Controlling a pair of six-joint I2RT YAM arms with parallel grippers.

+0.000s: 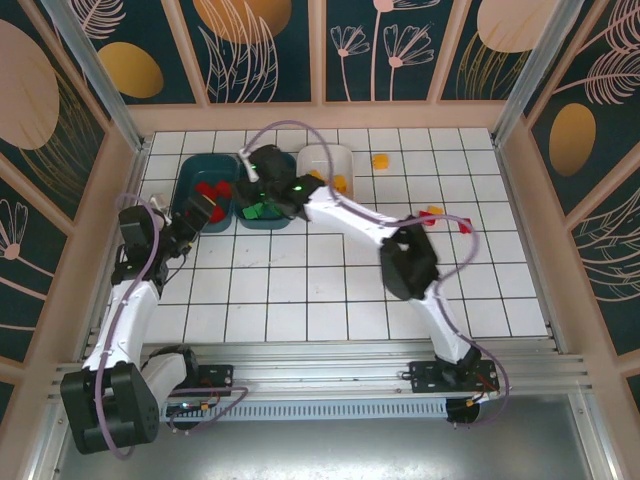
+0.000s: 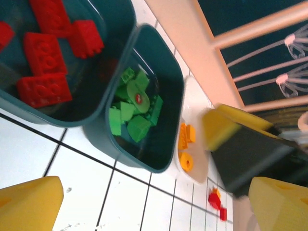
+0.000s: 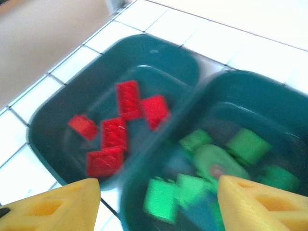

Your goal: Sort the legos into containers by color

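- While hanging over the middle teal tray point(image 3: 269, 91), right tool point(image 3: 159, 207) part open, nothing between its yellow fingers point(image 3: 53, 207).
- Inside the middle teal tray: green legos point(image 3: 248, 147) in a loose heap, with 1 round green piece bearing a red dot among them.
- Touching the middle teal tray on its left side: second teal tray point(image 3: 159, 57), with 5 red legos point(image 3: 115, 132) lying flat on its floor.
- Just right of the middle teal tray: white tray point(image 1: 325, 158), with at least 3 orange legos point(image 2: 186, 137) inside.
- Left of the middle teal tray and nearer the arm bases: left tool point(image 2: 154, 207), wide open and likewise empty, poised above the front of the second teal tray.
- Farther right of the middle teal tray, loose on the desk: 1 single orange lego point(image 1: 380, 160), then an orange-and-red pair point(image 1: 431, 216) lying close together, then 1 single red lego point(image 1: 465, 227) farthest out.
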